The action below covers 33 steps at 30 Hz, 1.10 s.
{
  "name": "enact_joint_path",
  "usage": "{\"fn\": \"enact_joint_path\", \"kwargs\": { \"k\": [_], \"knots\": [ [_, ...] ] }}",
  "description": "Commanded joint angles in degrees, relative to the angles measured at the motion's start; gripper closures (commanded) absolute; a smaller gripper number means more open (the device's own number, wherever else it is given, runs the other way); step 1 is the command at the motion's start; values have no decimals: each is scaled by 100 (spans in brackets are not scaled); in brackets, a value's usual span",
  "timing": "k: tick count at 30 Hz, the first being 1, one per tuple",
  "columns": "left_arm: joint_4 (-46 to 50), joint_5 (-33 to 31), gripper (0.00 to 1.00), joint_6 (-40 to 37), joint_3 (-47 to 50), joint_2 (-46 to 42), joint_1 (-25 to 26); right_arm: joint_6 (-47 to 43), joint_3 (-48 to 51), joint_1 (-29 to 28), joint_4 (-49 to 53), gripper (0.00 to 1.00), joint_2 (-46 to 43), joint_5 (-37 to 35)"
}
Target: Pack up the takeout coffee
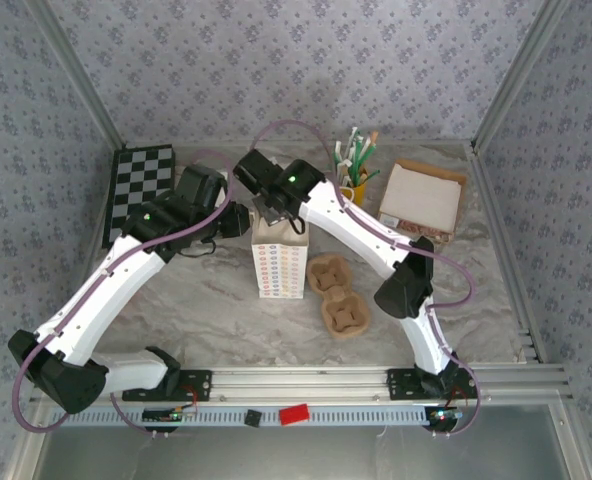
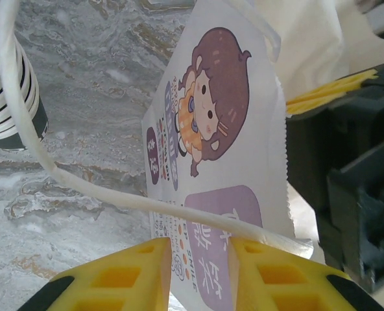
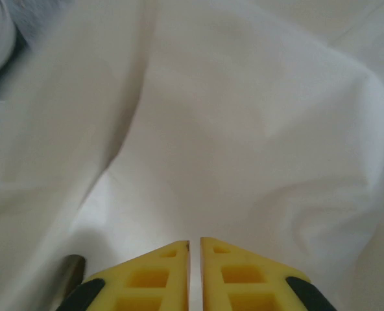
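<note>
One pulp cup carrier [image 1: 328, 274] just beside dotted bag [image 1: 279, 266]

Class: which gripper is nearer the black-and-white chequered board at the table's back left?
Left. The left gripper sits at the white dotted paper bag's edge facing the chequered board; the right gripper is at the bag's mouth, farther away.

A dotted paper bag [image 1: 279, 262] stands just beside a pulp cup tray [image 1: 328, 275], a checkerboard [image 1: 139, 185] lying well apart.

Bag [image 1: 279, 268] left of carrier [image 1: 336, 292], chessboard [image 1: 141, 180] behind-left
</note>
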<state>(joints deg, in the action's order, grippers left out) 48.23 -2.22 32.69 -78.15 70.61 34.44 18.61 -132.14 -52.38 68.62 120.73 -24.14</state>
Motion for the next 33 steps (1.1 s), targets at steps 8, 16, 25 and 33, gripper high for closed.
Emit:
{"fn": "enact_joint_path", "kwargs": {
  "k": [8, 16, 25, 33],
  "knots": [
    [-84, -104, 71, 52, 10, -229, -54, 26, -210, 416, -158, 79, -548, -11],
    [-106, -139, 70, 53, 12, -352, -59, -163, -326, 560, -349, 80, -59, 102],
    [-156, -165, 69, -9, -44, -552, -101, -559, -1021, 384, -344, 79, -159, 105],
    [222, -571, 63, -250, -368, -1107, -197, -280, -304, 584, -762, 62, -1613, 646]
  ]
}}
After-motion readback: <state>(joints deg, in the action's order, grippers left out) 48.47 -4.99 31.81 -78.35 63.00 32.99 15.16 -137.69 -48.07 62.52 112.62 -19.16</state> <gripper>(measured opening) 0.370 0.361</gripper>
